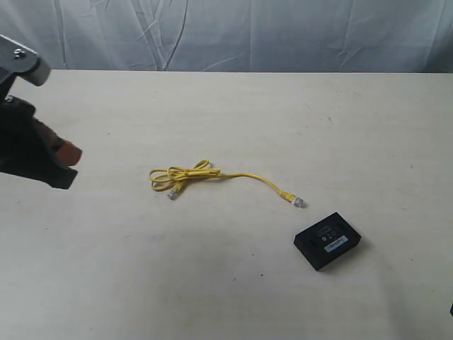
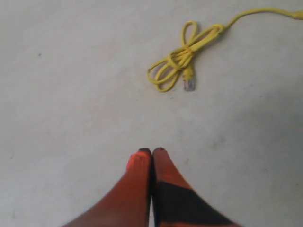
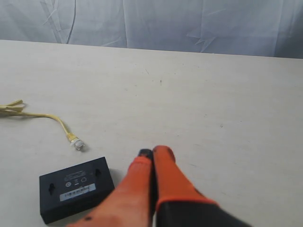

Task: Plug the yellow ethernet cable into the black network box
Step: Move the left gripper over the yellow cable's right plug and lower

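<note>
On the far left, my left arm (image 1: 34,152) hung above the surface (image 1: 226,106), well apart from everything. Its jaws were pressed together, tip to tip, with nothing between them.

Next came the cable (image 1: 237,175), lying flat and untouched. Its left part was bunched in a loose knot (image 1: 185,173), with one plug (image 2: 189,84) poking out beside the loops. From the knot a free run curved rightward and ended in the other plug (image 1: 298,203), which lay near the box (image 1: 328,242) but not touching it.

The box sat flat, label up, right of centre and toward the front edge. I could not make out a port on any side I could see.

The right jaws, seen only from their own wrist camera, were also closed on nothing, held high and well away from the box.

I judged the task was at its opening step: approach, with no grasp made yet. The next move would call for one pair of jaws to part and come down on the free plug. It would need a grip behind the clear head so the tip stayed exposed. The other arm would likely have to steady the box, since it looked light enough to slide under a push.
</note>
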